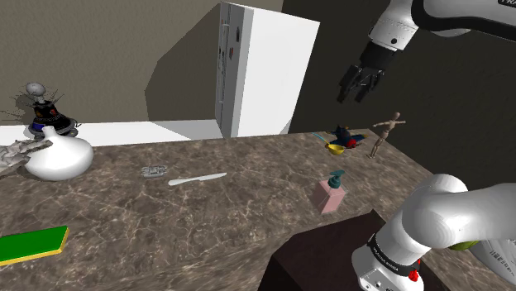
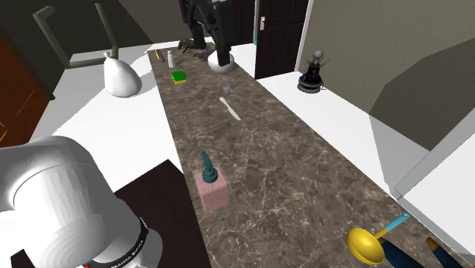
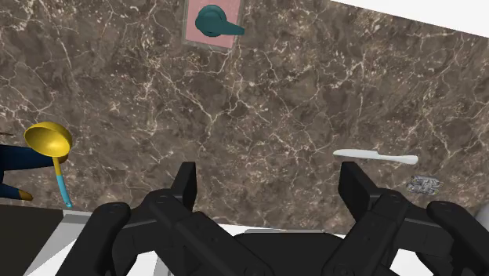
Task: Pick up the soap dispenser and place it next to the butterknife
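the pink soap dispenser with a teal pump stands upright on the brown counter, far below the jaws. the white butterknife lies flat, well apart from it, beside a small shiny thing too tiny to make out. a yellow ladle lies below the jaws too. the jaws hang wide apart in the air, holding nothing.

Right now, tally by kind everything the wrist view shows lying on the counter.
Soap dispenser: 1
Butterknife: 1
Ladle: 1
Small grey trinket: 1
Dark blue object: 1
Total: 5
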{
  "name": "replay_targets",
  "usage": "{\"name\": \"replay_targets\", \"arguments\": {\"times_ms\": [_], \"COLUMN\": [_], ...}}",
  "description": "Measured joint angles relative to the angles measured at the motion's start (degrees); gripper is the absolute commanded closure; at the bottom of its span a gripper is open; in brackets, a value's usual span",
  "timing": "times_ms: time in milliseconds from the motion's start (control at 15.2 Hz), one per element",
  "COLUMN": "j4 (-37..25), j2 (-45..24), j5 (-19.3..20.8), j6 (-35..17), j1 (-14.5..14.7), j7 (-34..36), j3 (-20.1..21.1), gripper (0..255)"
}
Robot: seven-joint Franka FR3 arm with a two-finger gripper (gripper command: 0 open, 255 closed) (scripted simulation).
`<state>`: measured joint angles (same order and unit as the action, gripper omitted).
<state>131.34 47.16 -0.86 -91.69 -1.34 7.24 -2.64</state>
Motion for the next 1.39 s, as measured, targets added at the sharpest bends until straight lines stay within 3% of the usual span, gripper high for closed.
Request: {"name": "replay_targets", "arguments": {"times_ms": [330,1386], "j4": [5.75,30.62], "j2": [1.29,-0.23], "j5": [0.19,2.13], "j6": [-2.21,-17.41], "j1": [-0.2,-1.85], "j7": [-0.89,-5.6], "j3": [-0.87,-5.61], "gripper": [0,0]}}
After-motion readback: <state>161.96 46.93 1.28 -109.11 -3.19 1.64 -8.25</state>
